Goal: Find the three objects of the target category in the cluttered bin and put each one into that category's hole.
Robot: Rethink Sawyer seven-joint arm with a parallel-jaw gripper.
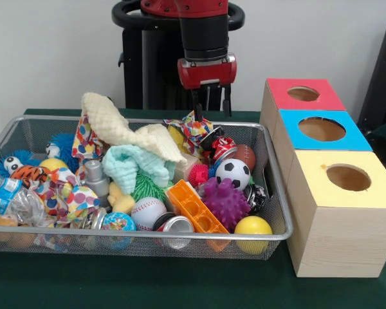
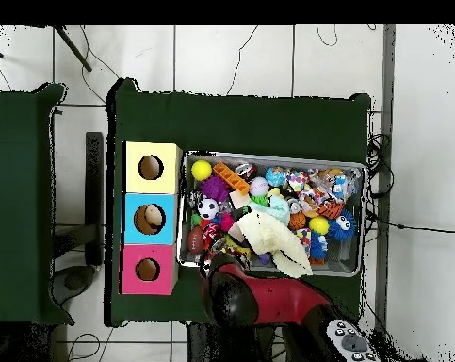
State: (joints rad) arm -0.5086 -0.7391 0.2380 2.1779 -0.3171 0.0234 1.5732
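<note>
The wire mesh bin (image 1: 141, 237) is full of toys and cloths. My gripper (image 1: 212, 113) hangs open over its far rim, fingertips just above a bunched spotted cloth (image 1: 192, 127). A second spotted cloth (image 1: 83, 140) hangs at the far left under the cream knitted cloth (image 1: 125, 129). A third (image 1: 71, 196) lies at the front left. The yellow-faced box (image 1: 341, 212) stands right of the bin, its round hole (image 1: 349, 177) on top. In the overhead view the arm (image 2: 268, 302) hides the gripper, and the bin (image 2: 268, 156) and yellow box (image 2: 151, 168) show.
The blue-faced box (image 1: 321, 129) and the red-faced box (image 1: 302, 94) stand in a row behind the yellow one. In the bin are a mint fluffy cloth (image 1: 135, 164), a small soccer ball (image 1: 233, 172), a purple spiky ball (image 1: 225, 203), an orange brick (image 1: 194, 206) and cans.
</note>
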